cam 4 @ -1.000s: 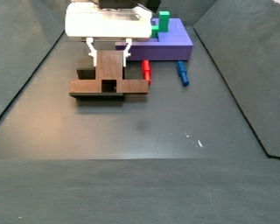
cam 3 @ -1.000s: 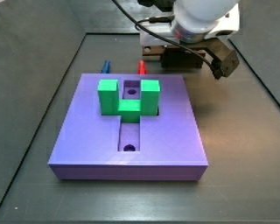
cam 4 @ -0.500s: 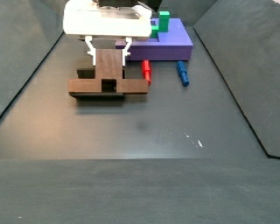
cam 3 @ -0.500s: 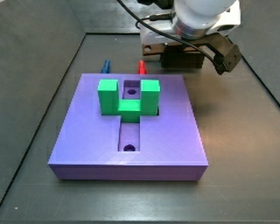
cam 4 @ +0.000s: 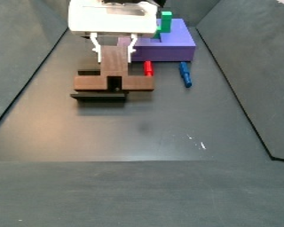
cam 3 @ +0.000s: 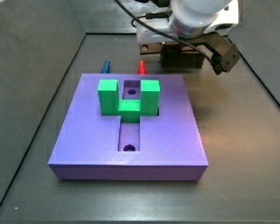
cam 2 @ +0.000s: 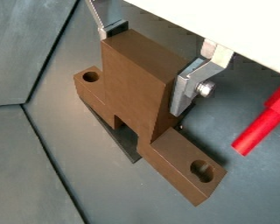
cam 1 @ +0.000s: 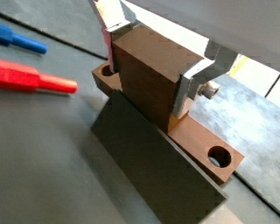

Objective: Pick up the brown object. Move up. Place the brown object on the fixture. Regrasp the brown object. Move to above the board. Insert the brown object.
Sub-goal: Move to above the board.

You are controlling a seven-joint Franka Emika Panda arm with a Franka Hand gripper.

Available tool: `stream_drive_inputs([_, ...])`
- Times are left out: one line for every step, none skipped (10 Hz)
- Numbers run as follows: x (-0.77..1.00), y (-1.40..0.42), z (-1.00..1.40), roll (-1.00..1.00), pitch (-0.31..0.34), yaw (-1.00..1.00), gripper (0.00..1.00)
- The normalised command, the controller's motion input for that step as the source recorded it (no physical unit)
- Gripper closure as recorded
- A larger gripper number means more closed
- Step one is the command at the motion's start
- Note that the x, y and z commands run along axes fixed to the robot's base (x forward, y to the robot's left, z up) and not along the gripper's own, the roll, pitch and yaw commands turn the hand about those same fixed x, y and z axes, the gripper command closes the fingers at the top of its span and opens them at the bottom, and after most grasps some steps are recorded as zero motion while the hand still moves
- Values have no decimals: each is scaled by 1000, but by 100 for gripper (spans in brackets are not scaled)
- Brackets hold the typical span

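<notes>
The brown object (cam 4: 113, 73) is a bar with a round hole at each end and a tall stub in the middle. Its bar (cam 1: 199, 140) lies across the dark fixture (cam 4: 109, 97), whose side (cam 1: 154, 179) shows below it. My gripper (cam 4: 114, 51) hangs right over it, shut on the stub, with one silver finger (cam 1: 199, 79) pressed to each side face. In both wrist views the stub (cam 2: 136, 83) fills the gap between the plates. The purple board (cam 3: 143, 122) with its green U-shaped block (cam 3: 129, 96) lies apart from the fixture.
A red pen (cam 4: 148, 69) and a blue pen (cam 4: 186, 76) lie on the floor beside the fixture and the board (cam 4: 177, 49). The red pen (cam 2: 262, 127) is close beside the bar's end. Dark walls border the floor.
The gripper has crept slightly upward in both side views, its fingers still on the stub. The board and pens have not moved.
</notes>
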Motion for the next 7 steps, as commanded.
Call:
stream_drive_inputs([0, 0, 1400, 0, 0, 0, 100])
stream_drive_inputs([-19, -40, 1400, -26, 10, -27, 100])
stream_drive_inputs([-49, -32, 1400, -73, 21, -27, 100])
stream_drive_inputs([-34, -17, 1400, -51, 30, -18, 100])
stream_drive_inputs([-23, -33, 1400, -35, 56, -15, 100])
stream_drive_inputs([-23, -53, 1400, -6, 70, -7, 100])
stream_drive_inputs([-13, -43, 1400, -7, 75, 2, 100])
